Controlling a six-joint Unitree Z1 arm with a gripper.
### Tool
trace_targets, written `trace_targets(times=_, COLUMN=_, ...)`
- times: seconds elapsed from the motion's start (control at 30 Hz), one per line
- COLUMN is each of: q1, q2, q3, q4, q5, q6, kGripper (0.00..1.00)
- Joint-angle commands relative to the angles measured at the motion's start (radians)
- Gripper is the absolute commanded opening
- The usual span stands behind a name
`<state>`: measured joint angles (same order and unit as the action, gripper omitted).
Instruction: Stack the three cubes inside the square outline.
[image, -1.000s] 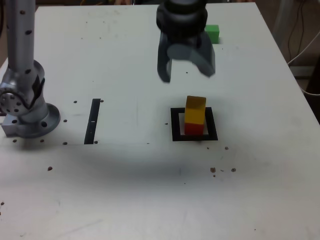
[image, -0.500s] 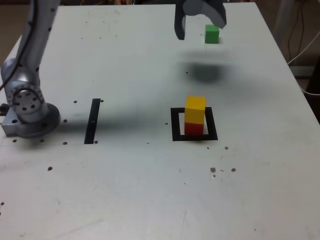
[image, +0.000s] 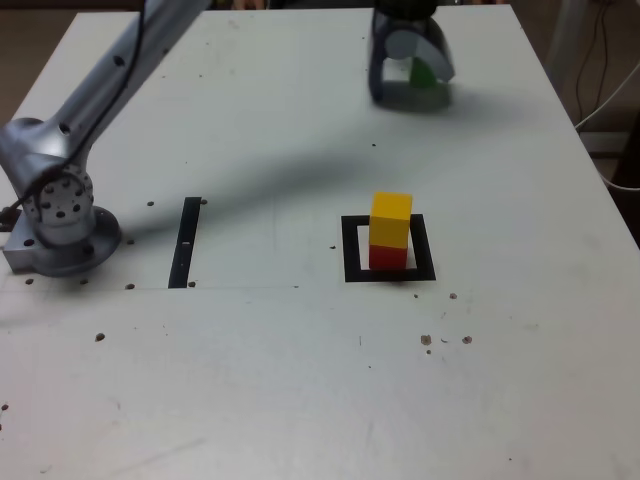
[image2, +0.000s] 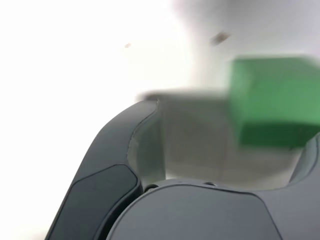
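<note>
So in the exterior view the arm stretches from its base at the exterior view's left all the way to the far side of the white table. The gripper hangs there with its jaws spread wide, released, nothing clamped. The green cube peeks out between the fingers, mostly hidden by the one on the exterior view's right, so from here there's no telling if anything touches it. Nearer the camera, the yellow cube sits squarely on the red cube, and that little stack stands inside the square outline, a black frame with a pale middle. Well off toward the exterior view's left lies a thin black strip. Dark specks dot the tabletop.

The wrist view gives what the other one can't: a close look at the green block, blurry but clearly a matte solid block resting on the table, with bare table showing between it and the dark grey finger opposite. The other finger is only a sliver at the frame's edge next to the cube; contact can't be told. The stack and the outline don't show here at all.
</note>
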<state>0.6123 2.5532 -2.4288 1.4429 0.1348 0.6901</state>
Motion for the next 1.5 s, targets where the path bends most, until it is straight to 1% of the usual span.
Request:
trace_targets(times=0.0, q1=-0.001, q2=0.025, q3=-0.228, q4=-0.013, q5=-0.003, q6=0.005, kGripper=0.99)
trace_targets(times=0.2, q1=-0.002, q2=0.06, q3=-0.262, q4=-0.065, q5=-0.002, q6=0.015, kGripper=0.99)
trace_targets(times=0.33, q1=-0.002, q2=0.069, q3=-0.262, q4=-0.083, q5=0.006, q6=0.016, kGripper=0.99)
trace_targets(times=0.7, q1=-0.002, q2=0.082, q3=-0.252, q4=-0.082, q5=0.026, q6=0.016, kGripper=0.97)
trace_targets(times=0.83, q1=-0.001, q2=0.085, q3=-0.258, q4=-0.081, q5=0.027, q6=0.016, kGripper=0.93)
trace_targets(times=0.9, q1=-0.001, q2=0.087, q3=-0.26, q4=-0.078, q5=0.027, q6=0.016, kGripper=0.87)
trace_targets(times=0.97, q1=0.0, q2=0.087, q3=-0.26, q4=-0.074, q5=0.028, q6=0.014, kGripper=0.79)
trace_targets(times=1.07, q1=0.001, q2=0.087, q3=-0.262, q4=-0.073, q5=0.029, q6=0.009, kGripper=0.6)
trace_targets(times=1.2, q1=0.001, q2=0.085, q3=-0.268, q4=-0.088, q5=0.025, q6=0.007, kGripper=0.33)
trace_targets(times=1.23, q1=0.001, q2=0.086, q3=-0.268, q4=-0.094, q5=0.021, q6=0.008, kGripper=0.29)
trace_targets(times=1.3, q1=0.001, q2=0.087, q3=-0.266, q4=-0.106, q5=0.012, q6=0.011, kGripper=0.23)
trace_targets(times=1.47, q1=0.001, q2=0.095, q3=-0.253, q4=-0.124, q5=-0.007, q6=0.019, kGripper=0.22)
